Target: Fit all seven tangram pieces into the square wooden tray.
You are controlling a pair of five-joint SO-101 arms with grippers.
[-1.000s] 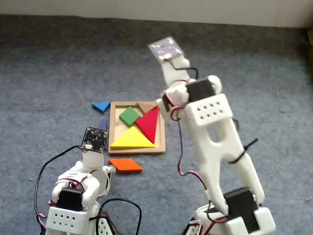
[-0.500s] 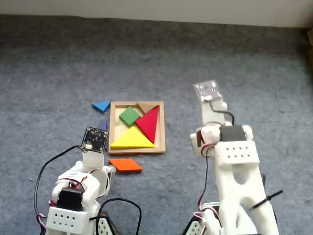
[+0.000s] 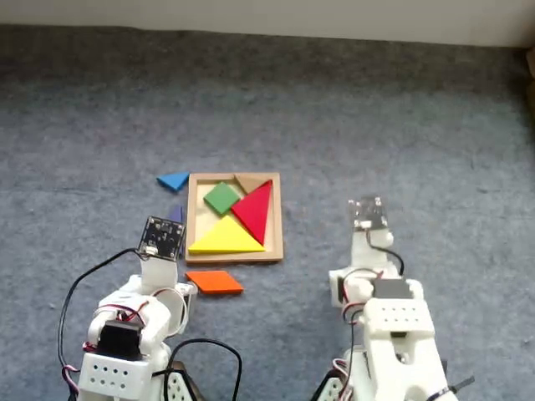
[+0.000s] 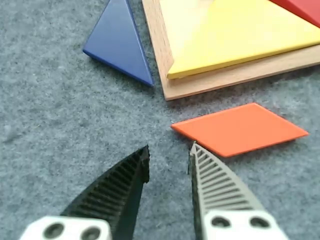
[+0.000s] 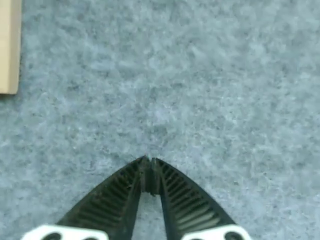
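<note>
The square wooden tray [image 3: 275, 219] holds a green square [image 3: 221, 197], a red triangle [image 3: 255, 210] and a yellow triangle [image 3: 224, 236]. Outside it lie a light blue triangle [image 3: 173, 180], a dark blue triangle [image 4: 120, 42] by the tray's left side, and an orange parallelogram [image 3: 215, 281] in front of the tray. My left gripper [image 4: 168, 150] hovers open over the carpet, its pale fingertip at the corner of the orange parallelogram [image 4: 240, 129], with nothing between the fingers. My right gripper [image 5: 149, 162] is shut and empty over bare carpet right of the tray [image 5: 9, 45].
Grey carpet covers the whole work surface. The left arm [image 3: 138, 326] sits folded in front of the tray's left corner, and the right arm [image 3: 380, 309] is folded at the near right. A pale wall strip runs along the far edge.
The right arm has drawn back from above the tray's far right corner to a folded pose near its base. The left arm and all pieces have stayed put.
</note>
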